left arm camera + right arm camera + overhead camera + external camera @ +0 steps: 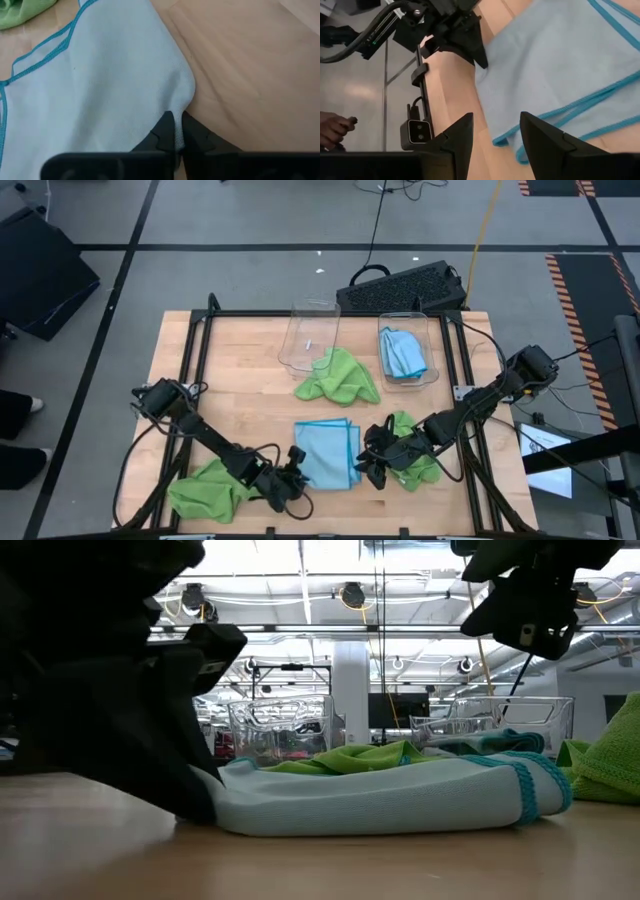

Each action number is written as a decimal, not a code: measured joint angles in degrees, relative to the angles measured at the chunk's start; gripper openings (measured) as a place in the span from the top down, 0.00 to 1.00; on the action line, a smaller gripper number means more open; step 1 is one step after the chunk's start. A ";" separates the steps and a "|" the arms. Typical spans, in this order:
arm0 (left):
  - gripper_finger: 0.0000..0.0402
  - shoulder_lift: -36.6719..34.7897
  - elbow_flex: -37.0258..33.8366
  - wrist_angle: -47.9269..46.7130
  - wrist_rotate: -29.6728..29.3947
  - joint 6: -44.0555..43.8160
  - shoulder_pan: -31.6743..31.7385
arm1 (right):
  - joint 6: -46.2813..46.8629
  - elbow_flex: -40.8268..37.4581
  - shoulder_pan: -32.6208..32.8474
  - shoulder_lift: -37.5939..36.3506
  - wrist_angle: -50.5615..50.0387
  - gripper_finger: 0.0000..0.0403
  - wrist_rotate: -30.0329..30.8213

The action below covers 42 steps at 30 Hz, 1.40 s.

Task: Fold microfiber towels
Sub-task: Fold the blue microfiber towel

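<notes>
Microfiber towels lie scattered over the wooden table (240, 380): a light blue towel (328, 452) is spread flat near the front edge at the middle, a lime green towel (207, 488) is bunched at the front left corner, a second green towel (340, 377) is heaped at the middle of the table, and a third green one (412, 465) sits crumpled toward the front right. Another blue towel (402, 352) rests inside the right-hand clear bin (432, 340) near the back edge, with an empty-looking clear bin (300, 330) just beside it on the left. The left tool (176, 131) is down at the flat blue towel's left edge, its two dark fingers pinched tight together on a corner of the cloth, which puckers up where they meet. In the low view that corner is lifted slightly off the wood against the dark tool. The right tool (496, 131) hangs just above the towel's right edge, beside the crumpled green one; its fingers stand partly apart with nothing between them, the teal-stitched hem showing below the gap. A black case with a handle lies beyond the table's back edge.
</notes>
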 joint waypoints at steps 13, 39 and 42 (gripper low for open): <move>0.98 -7.34 -0.25 2.40 2.16 -11.61 3.37 | -19.22 0.09 2.08 -0.07 9.91 0.49 3.08; 0.97 -9.89 -0.12 3.00 2.28 -28.65 11.33 | -36.25 0.04 3.48 16.69 9.24 0.34 3.31; 0.98 -9.90 -0.12 3.03 2.29 -28.72 11.37 | -36.25 0.04 3.46 17.83 9.46 0.36 3.33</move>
